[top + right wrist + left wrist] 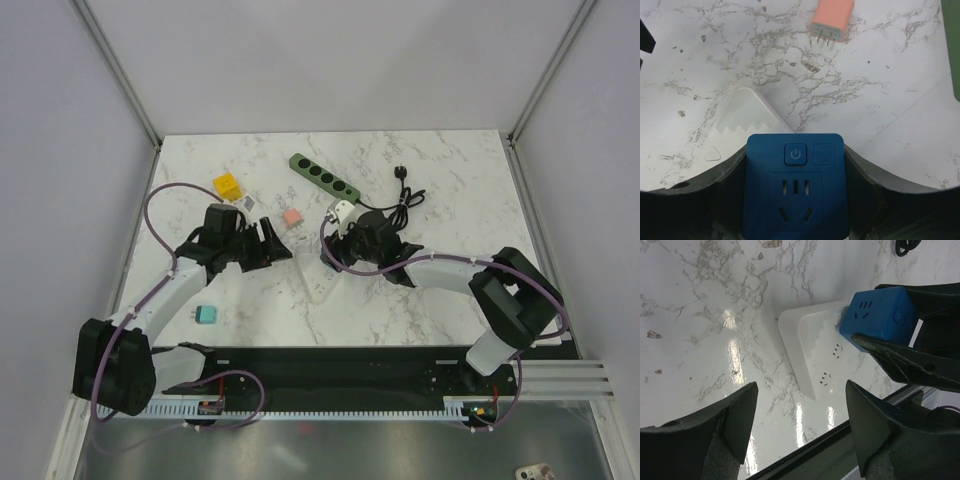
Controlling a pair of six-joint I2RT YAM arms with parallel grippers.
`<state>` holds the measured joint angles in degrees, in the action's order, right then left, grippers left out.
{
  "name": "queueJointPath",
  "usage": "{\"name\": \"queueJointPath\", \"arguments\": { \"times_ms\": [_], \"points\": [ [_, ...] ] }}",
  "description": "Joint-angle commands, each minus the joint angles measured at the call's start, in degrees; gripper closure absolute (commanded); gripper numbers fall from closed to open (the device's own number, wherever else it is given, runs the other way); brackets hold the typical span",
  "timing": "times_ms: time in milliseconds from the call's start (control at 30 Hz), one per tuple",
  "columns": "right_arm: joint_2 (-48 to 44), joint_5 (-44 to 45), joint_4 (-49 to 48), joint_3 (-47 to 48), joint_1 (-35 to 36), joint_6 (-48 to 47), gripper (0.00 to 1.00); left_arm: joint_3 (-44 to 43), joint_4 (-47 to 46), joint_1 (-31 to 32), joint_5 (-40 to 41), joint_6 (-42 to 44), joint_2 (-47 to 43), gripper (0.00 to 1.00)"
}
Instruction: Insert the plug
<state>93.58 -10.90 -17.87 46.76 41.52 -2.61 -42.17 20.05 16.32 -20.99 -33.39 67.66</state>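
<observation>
Right claw (795, 172): clamped blue plug (795, 200) over white power strip (747, 117) for insertion; left claw (800, 415): hung wide, empty.

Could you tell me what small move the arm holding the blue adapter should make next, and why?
Probably slide the right claw along the white power strip until the blue adapter sits over the socket holes. The adapter is gripped, yet it appears to hang at the strip's end, short of those holes, and the left claw stands open, holding nothing.
</observation>
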Motion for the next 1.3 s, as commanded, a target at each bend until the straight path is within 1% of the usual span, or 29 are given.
{"name": "queueJointPath", "arguments": {
  "times_ms": [0,167,233,367,467,633,700,767,967,1067,1167,1233,1267],
  "points": [
    [3.4,1.8,6.0,-4.9,1.4,4.8,1.0,1.0,-4.2,-0.1,-2.7,-0.3,2.3,0.24],
    [2.7,2.5,4.3,-6.1,1.6,6.4,1.0,1.1,-7.4,0.3,-2.4,-2.6,7.2,0.32],
    [2.3,1.8,1.7,-7.6,1.6,7.2,1.0,0.4,-9.0,0.6,-2.6,-3.3,10.0,0.32],
    [2.5,2.4,-3.1,-10.3,2.7,8.4,1.0,0.1,-10.6,1.1,-1.7,-3.4,13.8,0.35],
    [2.7,2.6,-6.6,-12.5,3.0,9.4,1.0,0.8,-12.8,1.3,-2.7,-4.6,15.7,0.41],
    [1.8,3.3,-11.0,-16.3,3.2,8.6,1.0,1.0,-12.9,2.9,0.2,-4.6,17.2,0.44],
    [2.0,4.2,-12.4,-17.4,3.3,8.3,1.0,1.1,-12.9,3.0,1.4,-4.5,18.0,0.48],
    [2.7,4.3,-12.6,-17.6,3.4,8.1,1.0,1.0,-12.8,3.0,1.8,-4.4,18.7,0.5],
    [9.9,3.8,-8.6,-13.6,3.7,8.7,1.0,0.0,-11.8,3.1,3.4,-3.7,20.8,0.52],
    [11.4,4.9,-5.1,-11.7,4.3,8.5,1.0,0.0,-11.7,3.1,3.4,-3.5,21.5,0.53],
    [11.8,5.0,-8.2,-13.1,4.4,9.6,1.0,0.1,-11.5,3.2,3.8,-3.6,21.5,0.54],
    [11.7,6.6,-10.9,-14.7,4.8,11.5,1.0,0.2,-11.4,3.2,3.9,-3.5,21.6,0.54],
    [11.0,7.6,-12.4,-17.1,5.5,12.0,1.0,0.2,-11.4,3.3,4.2,-3.5,21.7,0.55]
  ]
}}
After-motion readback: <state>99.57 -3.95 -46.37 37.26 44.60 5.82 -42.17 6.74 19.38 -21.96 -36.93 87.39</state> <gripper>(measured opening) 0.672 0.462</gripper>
